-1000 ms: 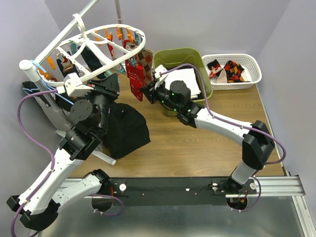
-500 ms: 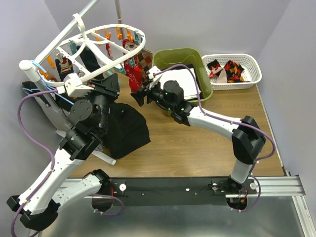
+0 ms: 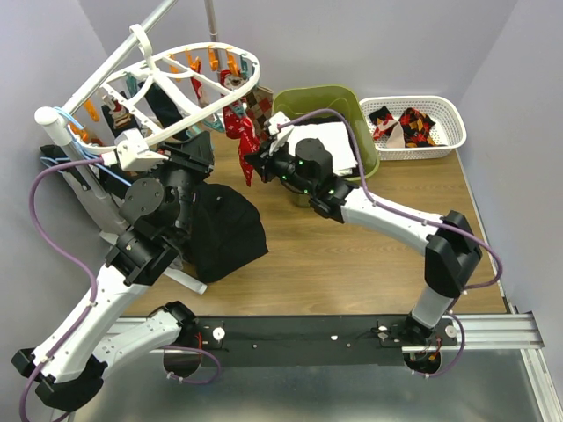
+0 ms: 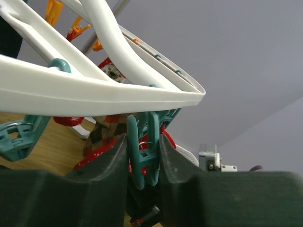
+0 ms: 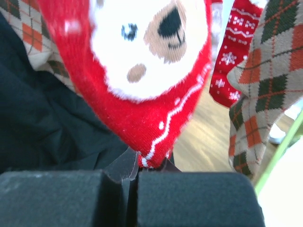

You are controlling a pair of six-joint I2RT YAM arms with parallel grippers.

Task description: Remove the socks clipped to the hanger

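We log R claw [image 5: 135, 176] pinched shut on toe of red bear sock [image 5: 151, 71], which hangs clipped under white hanger [image 4: 94, 94], L claw [image 4: 142, 163] around a teal clip [image 4: 133, 146] there; risk: clip not opened enough, so pull drags frame or thin toe-grip slips.

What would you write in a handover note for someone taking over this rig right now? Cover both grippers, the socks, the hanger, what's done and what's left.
Left gripper: around a teal clip under the hanger rim.
Right gripper: shut on the lower tip of the red bear sock hanging from the hanger.
Done: a few socks lie in the white basket.
Left: free this sock, then the argyle sock and others clipped there.
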